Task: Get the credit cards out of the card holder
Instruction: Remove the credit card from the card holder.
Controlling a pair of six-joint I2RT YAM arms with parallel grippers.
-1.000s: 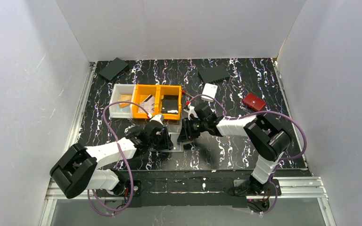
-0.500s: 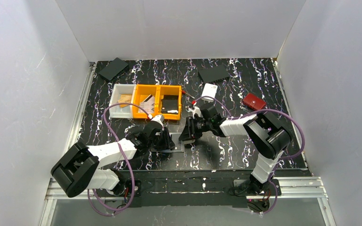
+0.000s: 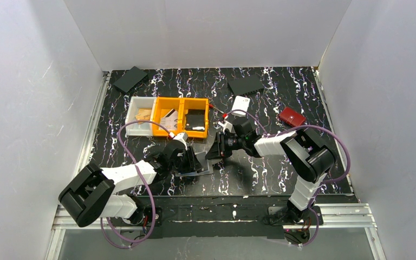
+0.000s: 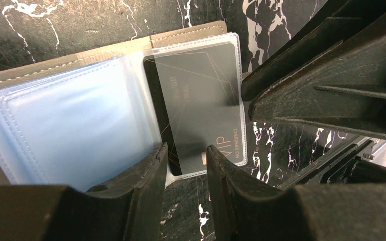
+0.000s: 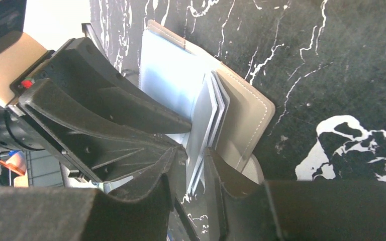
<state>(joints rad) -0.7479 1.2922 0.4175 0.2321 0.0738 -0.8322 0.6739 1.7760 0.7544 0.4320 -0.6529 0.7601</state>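
Observation:
The grey-taupe card holder (image 3: pixel 201 169) lies open on the black marbled table between my two grippers. In the left wrist view its taupe edge (image 4: pixel 105 50) frames pale blue clear sleeves. One sleeve holds a dark credit card (image 4: pixel 201 100) lettered "VIP". My left gripper (image 4: pixel 187 150) is slightly open, its tips over that sleeve's lower edge. My right gripper (image 5: pixel 193 160) is partly open around a bundle of sleeves (image 5: pixel 208 115), seen edge-on and standing up from the holder's cover (image 5: pixel 244 120). In the top view the left gripper (image 3: pixel 190 161) and right gripper (image 3: pixel 216 151) nearly touch.
Two orange bins (image 3: pixel 183 116) and a white bin (image 3: pixel 140 122) with small items stand behind the left gripper. A small white case (image 3: pixel 241 104), a red wallet (image 3: pixel 292 116) and two black pads (image 3: pixel 130 78) (image 3: pixel 246 84) lie farther back.
My right gripper has drawn back a little to the right and up with the sleeves. My left gripper has shifted slightly and stays on the holder.

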